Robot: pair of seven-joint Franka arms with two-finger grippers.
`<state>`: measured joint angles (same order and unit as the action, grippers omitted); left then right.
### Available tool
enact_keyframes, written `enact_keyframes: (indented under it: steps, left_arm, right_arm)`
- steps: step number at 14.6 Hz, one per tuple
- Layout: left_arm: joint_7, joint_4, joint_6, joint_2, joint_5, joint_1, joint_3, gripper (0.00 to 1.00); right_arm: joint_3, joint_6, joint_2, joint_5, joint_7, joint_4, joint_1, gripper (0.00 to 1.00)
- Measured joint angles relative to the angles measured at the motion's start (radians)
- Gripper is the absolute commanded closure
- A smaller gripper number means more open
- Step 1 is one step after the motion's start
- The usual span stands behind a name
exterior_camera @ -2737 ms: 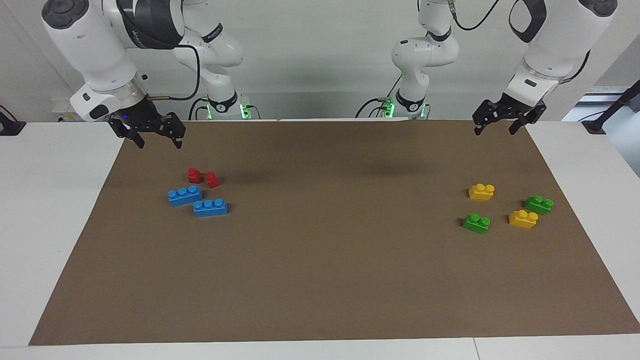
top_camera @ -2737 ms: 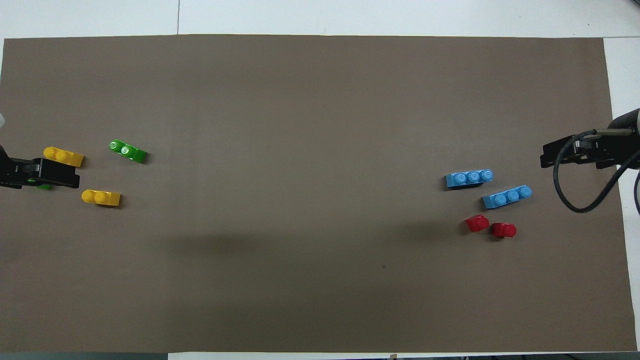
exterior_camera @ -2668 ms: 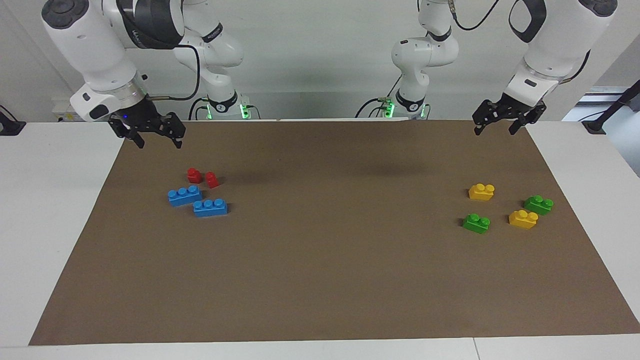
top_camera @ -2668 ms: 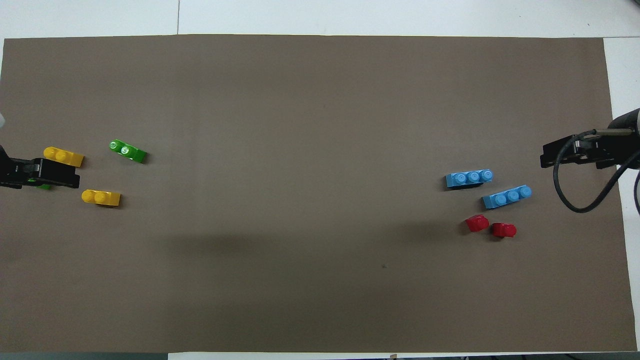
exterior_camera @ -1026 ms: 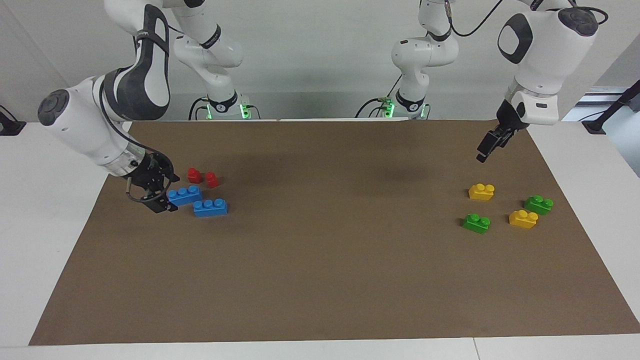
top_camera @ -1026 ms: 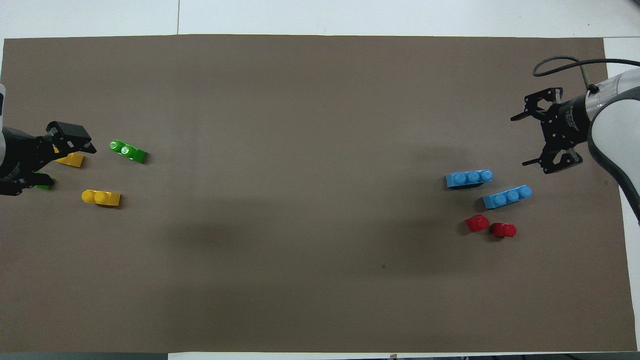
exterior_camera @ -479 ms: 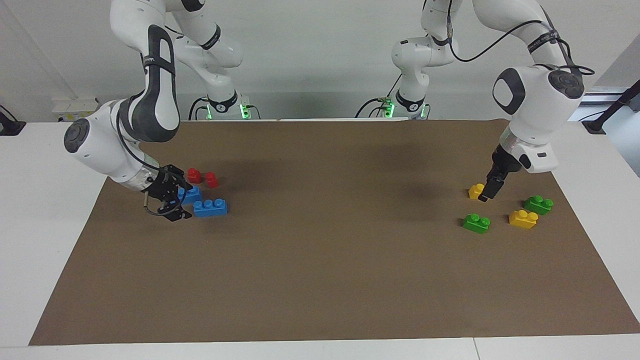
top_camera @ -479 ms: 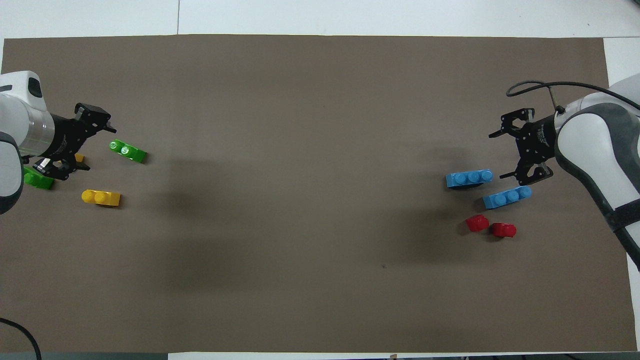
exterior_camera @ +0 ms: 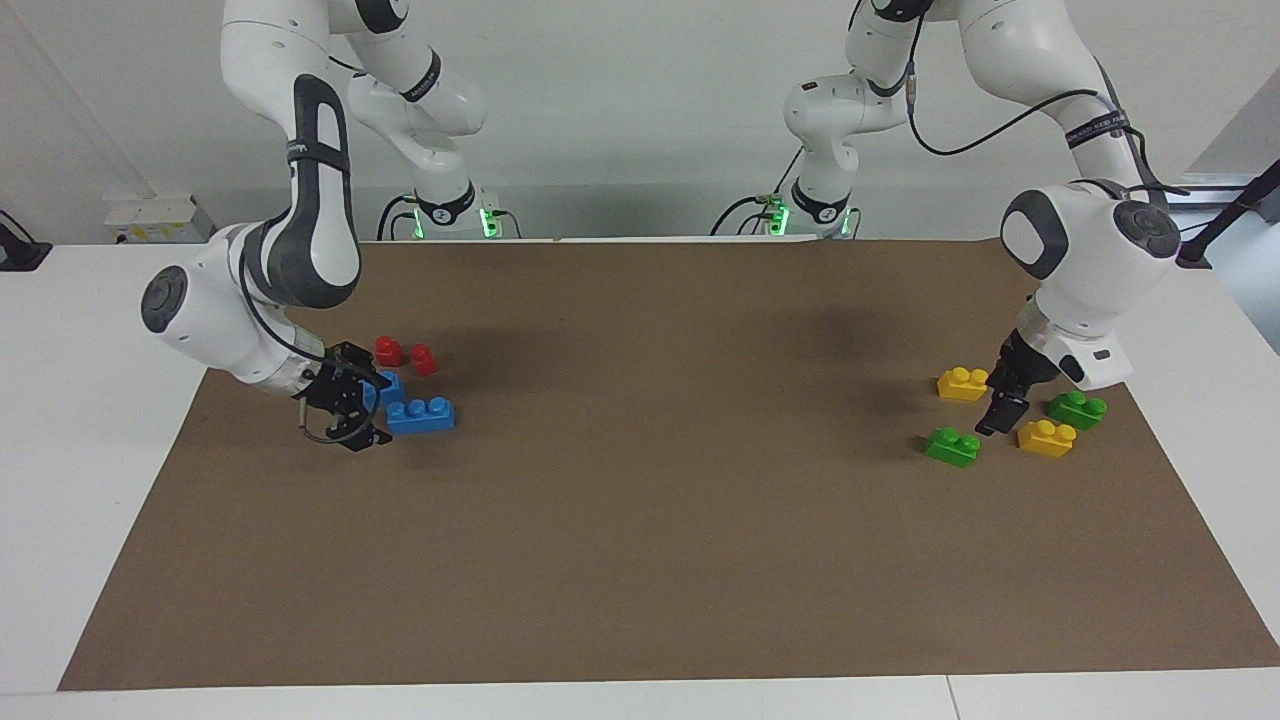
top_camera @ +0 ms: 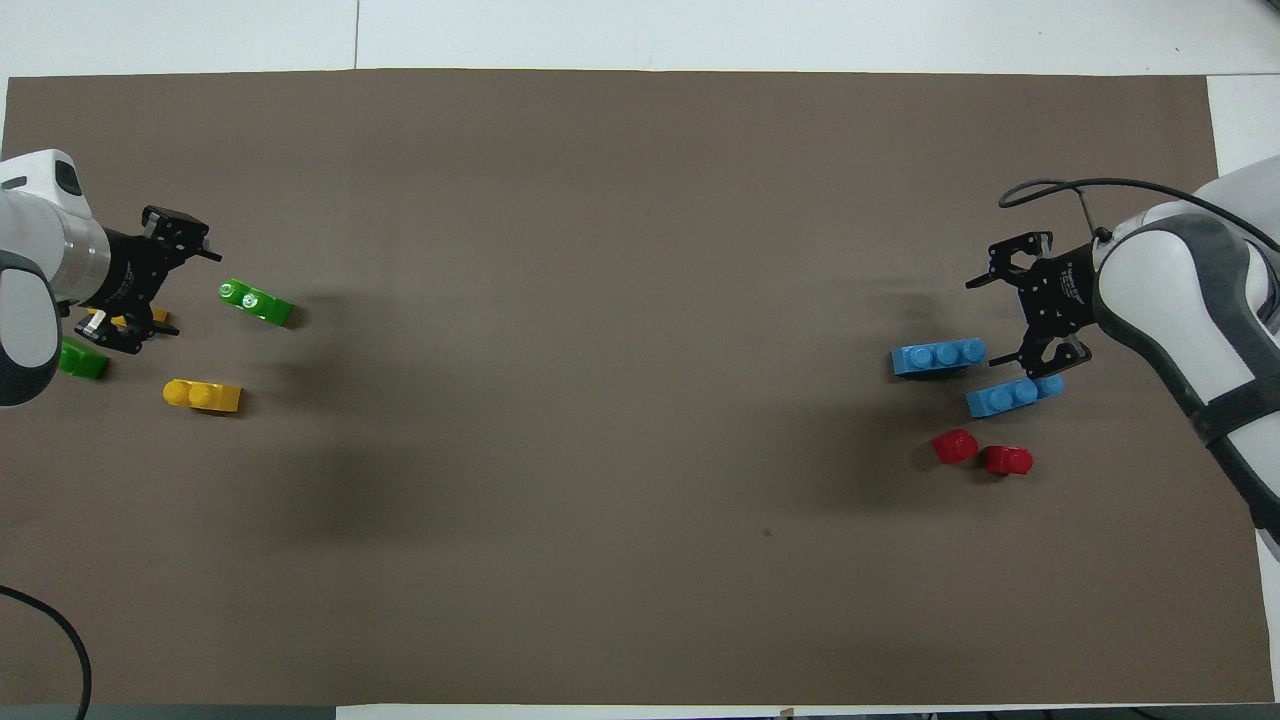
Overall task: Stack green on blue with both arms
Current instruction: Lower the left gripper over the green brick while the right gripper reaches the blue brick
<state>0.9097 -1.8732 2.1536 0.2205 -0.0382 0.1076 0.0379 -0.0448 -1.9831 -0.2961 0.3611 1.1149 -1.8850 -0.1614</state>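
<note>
Two bright green two-stud bricks on the brown mat (exterior_camera: 640,560) at the left arm's end of the table, both upright with studs up. One green brick (exterior_camera: 953,446) (top_camera: 257,301) farther from the robots and toward the middle of the table; second green brick (exterior_camera: 1077,409) (top_camera: 78,358) nearer the table's end, partly covered by the arm in the overhead view. Between and beside them, two yellow two-stud bricks: one (exterior_camera: 963,383) (top_camera: 203,395) nearer to the robots, the other (exterior_camera: 1046,438) just beside the second green brick.

Left gripper (exterior_camera: 1000,412) (top_camera: 172,286) well above these four bricks, jaws spread, grasping nothing.

At the right arm's end, two long bright blue three-stud bricks lying close together: the farther blue brick (exterior_camera: 421,415) (top_camera: 938,358) fully in sight, the nearer blue brick (exterior_camera: 385,390) (top_camera: 1013,396) partly hidden by the gripper in the facing view. Two small red bricks (exterior_camera: 405,355) (top_camera: 980,452) just nearer to the robots than the blue pair.

Right gripper (exterior_camera: 345,412) (top_camera: 1018,312) above the table by the blue bricks, jaws spread wide, empty. Contact with the nearer blue brick impossible to tell.
</note>
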Motion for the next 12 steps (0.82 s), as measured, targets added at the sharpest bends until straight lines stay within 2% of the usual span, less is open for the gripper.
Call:
enact_keyframes:
  steps: [5,12]
  left_arm:
    - [0.13,0.005,0.054,0.067,0.0,-0.001,0.009,0.0]
    - [0.158,0.033,0.063,0.128,0.008,-0.001,0.009,0.0]
  right_arm:
    - [0.001,-0.051,-0.008,0.039,-0.007,-0.045,-0.008,0.0]
    - [0.0,-0.091,-0.008,0.049,-0.023,-0.109,-0.008,0.0]
